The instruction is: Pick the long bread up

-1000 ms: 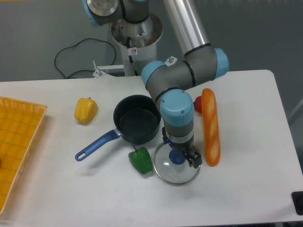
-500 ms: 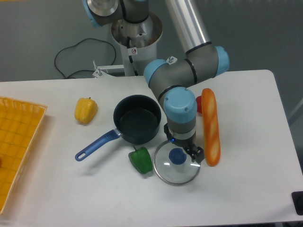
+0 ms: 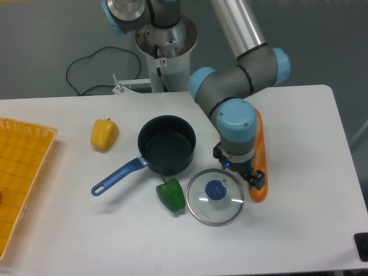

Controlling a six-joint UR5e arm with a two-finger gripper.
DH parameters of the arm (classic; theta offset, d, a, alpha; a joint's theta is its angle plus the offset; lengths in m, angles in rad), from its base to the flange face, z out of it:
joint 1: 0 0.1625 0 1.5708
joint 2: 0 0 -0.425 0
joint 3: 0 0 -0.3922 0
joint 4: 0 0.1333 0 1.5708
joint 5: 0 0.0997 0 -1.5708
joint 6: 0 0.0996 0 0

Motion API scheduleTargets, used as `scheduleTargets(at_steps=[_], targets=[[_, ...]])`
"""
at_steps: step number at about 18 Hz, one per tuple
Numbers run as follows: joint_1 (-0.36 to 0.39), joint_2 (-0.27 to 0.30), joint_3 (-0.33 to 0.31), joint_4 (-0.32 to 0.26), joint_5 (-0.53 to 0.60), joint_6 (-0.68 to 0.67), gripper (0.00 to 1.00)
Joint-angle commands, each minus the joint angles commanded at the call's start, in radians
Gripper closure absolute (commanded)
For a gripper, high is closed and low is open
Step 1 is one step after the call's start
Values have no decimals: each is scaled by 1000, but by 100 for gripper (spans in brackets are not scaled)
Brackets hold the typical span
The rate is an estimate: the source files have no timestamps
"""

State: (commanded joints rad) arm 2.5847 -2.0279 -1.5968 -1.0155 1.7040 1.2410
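The long bread point(image 3: 260, 172) lies on the white worktop point(image 3: 305, 218), right of centre, its length running away from the camera toward the arm's base, with the near rounded end lowest in the picture. Only part of it shows: the arm's wrist, grey with a light blue cap, sits in front of its upper and middle stretch, so what can be seen is an orange strip along the wrist's right side and the orange near end below.

The hand point(image 3: 253, 179) hangs from that wrist and points down, just left of the near part of the bread. Only one of its dark fingers overlaps the bread in this view. Whether the fingers touch the bread or hover just above it cannot be told, but they stand wide open and grip nothing.

Just left of the hand and the bread's near end lies a round glass lid point(image 3: 215, 196) with a blue knob, flat on the worktop. A green bell pepper point(image 3: 171, 194) sits touching or just beside the lid's left rim. Behind them stands a dark pan point(image 3: 167, 145) with a blue handle reaching toward the lower left. A yellow bell pepper point(image 3: 104, 133) rests well to the left of the pan, and an orange basket point(image 3: 17, 172) lies at the far left edge of the worktop.
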Motion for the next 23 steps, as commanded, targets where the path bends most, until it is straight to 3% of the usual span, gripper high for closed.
scheduleTargets(at_steps=[4, 8, 13, 19, 23], targets=[[15, 2, 0, -3, 77, 11, 0], [49, 15, -63, -12, 103, 46, 0], [86, 37, -54, -67, 108, 51, 0], [114, 34, -55, -60, 97, -129, 0], [100, 11, -58, -25, 92, -377, 0]])
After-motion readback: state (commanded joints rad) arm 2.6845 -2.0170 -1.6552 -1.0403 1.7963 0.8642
